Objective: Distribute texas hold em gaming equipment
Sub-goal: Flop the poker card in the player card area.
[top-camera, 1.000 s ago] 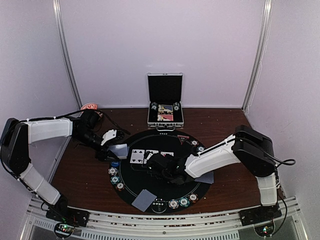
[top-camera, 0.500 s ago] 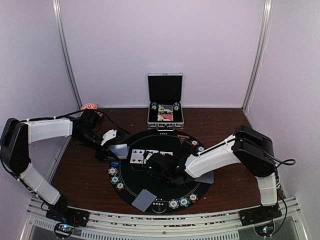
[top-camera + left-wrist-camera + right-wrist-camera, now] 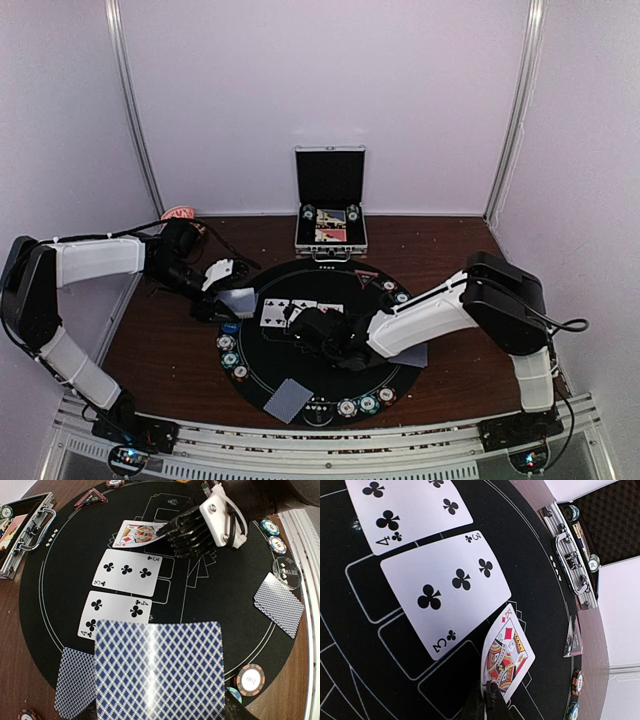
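Operator: Overhead status?
Tech: Left gripper (image 3: 225, 295) clamps a face-down deck (image 3: 238, 300) at the mat (image 3: 330, 385) edge.
Operator: Left wrist?
Tech: Right gripper (image 3: 167, 530) touches the king of diamonds (image 3: 135, 534).
Operator: Right wrist?
Tech: Fingertips (image 3: 492, 700) pinch the king's edge, beside the three of clubs (image 3: 445, 587).

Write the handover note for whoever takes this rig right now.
Left pincer: shut on a blue-backed deck over the black mat.
Right pincer: shut on the king of diamonds, next to the 3 of clubs.
Done: 4 of clubs and 3 of clubs face up; face-down cards and poker chips at the rim.
Left: release the king, probably deal more.
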`<state>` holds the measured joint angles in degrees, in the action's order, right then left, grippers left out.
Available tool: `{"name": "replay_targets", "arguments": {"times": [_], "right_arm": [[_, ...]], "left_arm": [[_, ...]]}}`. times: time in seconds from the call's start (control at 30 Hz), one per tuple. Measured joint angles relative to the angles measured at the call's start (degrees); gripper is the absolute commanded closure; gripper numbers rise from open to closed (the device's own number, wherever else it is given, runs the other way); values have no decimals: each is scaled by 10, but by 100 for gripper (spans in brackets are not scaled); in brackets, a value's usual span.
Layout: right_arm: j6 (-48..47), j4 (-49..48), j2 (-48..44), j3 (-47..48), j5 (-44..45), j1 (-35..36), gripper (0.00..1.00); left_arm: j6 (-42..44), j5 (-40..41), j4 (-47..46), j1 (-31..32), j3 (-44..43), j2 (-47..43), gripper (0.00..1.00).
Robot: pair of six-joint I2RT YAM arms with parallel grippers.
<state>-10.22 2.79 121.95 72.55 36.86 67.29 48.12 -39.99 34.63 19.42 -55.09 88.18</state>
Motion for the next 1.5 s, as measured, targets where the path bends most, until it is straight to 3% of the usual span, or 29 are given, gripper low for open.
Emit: {"name": "replay_targets", "arguments": {"times": [0.9, 1.0, 1.1, 1.3, 1.5], "right_arm": [[2, 15, 0, 4, 7, 17, 66], [5, 20, 0, 8, 7, 18, 59], [9, 28, -2, 12, 7, 21, 44], [16, 50, -8, 22, 7, 26, 41], [31, 86, -16, 31, 3, 31, 25]], "left_arm": [[0, 0, 0, 0, 0, 0, 40], [0, 0, 0, 0, 0, 0, 40], [0, 0, 0, 0, 0, 0, 40], [0, 0, 0, 0, 0, 0, 40], [0, 0, 0, 0, 0, 0, 40]]}}
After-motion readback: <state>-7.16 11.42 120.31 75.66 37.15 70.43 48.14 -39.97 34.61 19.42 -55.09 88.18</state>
